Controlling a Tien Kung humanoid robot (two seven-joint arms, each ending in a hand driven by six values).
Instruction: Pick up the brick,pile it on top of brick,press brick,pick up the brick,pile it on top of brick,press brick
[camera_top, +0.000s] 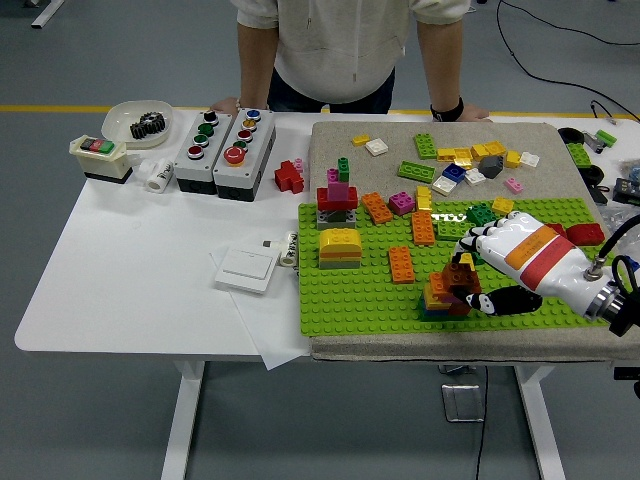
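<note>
A small pile of bricks (447, 292), orange, brown, blue and red, stands near the front edge of the green baseplate (360, 295). My right hand (472, 278) reaches in from the right, its fingers curled around the brown brick (462, 273) on top of the pile, thumb below at the pile's right side. Loose orange bricks (401, 264) lie on the plate to the left. A yellow-topped stack (340, 247) and a red-topped stack (338, 200) stand further left. The left arm is out of sight.
Several loose bricks (462, 165) lie on the grey mat (540, 140) behind the plate. Two button boxes (224, 148), a white bowl with a gear (140, 124), a switch (97, 156) and a white card (246, 268) sit on the left. A person stands at the far side, hands on the table edge.
</note>
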